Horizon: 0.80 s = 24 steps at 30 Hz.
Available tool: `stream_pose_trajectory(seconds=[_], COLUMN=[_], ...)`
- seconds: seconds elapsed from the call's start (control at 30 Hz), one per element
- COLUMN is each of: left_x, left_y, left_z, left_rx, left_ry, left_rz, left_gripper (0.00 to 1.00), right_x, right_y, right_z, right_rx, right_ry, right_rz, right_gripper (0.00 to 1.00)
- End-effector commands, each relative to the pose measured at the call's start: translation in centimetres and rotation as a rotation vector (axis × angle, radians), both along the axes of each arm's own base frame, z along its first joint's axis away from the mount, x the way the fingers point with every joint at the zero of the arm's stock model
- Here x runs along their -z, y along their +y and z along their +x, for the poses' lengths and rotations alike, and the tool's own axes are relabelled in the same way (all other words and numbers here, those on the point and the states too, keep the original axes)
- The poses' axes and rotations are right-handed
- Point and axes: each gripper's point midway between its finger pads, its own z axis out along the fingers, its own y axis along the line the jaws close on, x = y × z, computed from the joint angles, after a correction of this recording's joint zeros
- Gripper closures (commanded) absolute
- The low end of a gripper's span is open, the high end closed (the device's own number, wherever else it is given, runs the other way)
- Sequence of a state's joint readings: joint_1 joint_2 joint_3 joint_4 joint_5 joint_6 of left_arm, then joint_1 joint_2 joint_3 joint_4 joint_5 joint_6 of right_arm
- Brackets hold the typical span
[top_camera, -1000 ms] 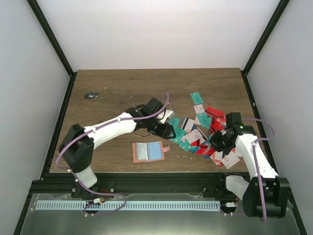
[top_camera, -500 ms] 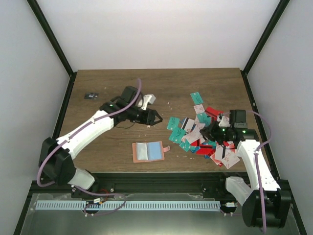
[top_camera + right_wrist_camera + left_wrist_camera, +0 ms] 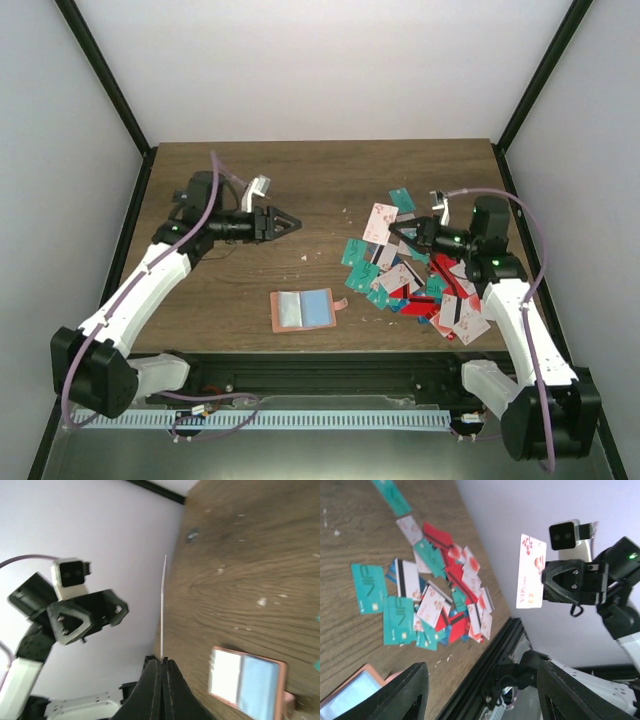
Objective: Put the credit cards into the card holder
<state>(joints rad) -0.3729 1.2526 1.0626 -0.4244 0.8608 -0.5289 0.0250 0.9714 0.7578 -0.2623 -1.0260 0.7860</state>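
My right gripper (image 3: 402, 231) is shut on a white-pink credit card (image 3: 381, 222), held up in the air left of the pile. The right wrist view shows that card (image 3: 163, 605) edge-on, rising from the closed fingertips of the right gripper (image 3: 163, 661). In the left wrist view the same card (image 3: 531, 571) faces the camera. Several teal, red, white-pink and blue credit cards (image 3: 420, 272) lie heaped on the right of the table. The salmon-pink card holder (image 3: 302, 309) lies open and flat near the front edge. Raised at mid-left and pointing at the card, my left gripper (image 3: 287, 222) is open and holds nothing.
A tiny dark object (image 3: 186, 196) lies at the back left of the wooden table (image 3: 300, 180). Black frame rails run along the table's edges, with white walls behind. Small pale crumbs dot the wood between the two grippers.
The left arm has drawn back leftward from the pile, jaws still open. The right gripper has lifted a white-pink card out of the heap and carried it up and left.
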Motion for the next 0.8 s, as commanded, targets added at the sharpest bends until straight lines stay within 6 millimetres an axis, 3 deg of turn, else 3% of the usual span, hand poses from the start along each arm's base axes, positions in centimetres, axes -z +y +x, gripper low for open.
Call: stream_pose_trajectory(seconds=[0.0, 0.23, 0.5, 0.77], left_x=[-4.8, -7.3, -9.7, -15.5], left_y=[0.4, 0.8, 0.8, 1.0], left_z=[-0.3, 0.3, -0.8, -2.7], left_rx=[0.025, -0.039, -0.003, 0.032], left_ry=[-0.066, -0.093, -0.146, -0.171], left_rz=[-0.175, -0.250, -0.302, -0.412], left_gripper=[0.39, 0.39, 0.38, 0.38], right_x=[-6.1, -9.4, -10.7, -13.8], right_y=[2.6, 3.9, 5.1, 5.9], right_z=[-0.8, -1.1, -2.5, -3.9], right_rx=[-0.173, -0.269, -0.351, -0.433], right_ry=[-0.191, -0.292, -0.328, -0.379], right_rz=[0.092, 0.120, 0.165, 0.227], right_gripper=[0.99, 0.99, 0.99, 0.99])
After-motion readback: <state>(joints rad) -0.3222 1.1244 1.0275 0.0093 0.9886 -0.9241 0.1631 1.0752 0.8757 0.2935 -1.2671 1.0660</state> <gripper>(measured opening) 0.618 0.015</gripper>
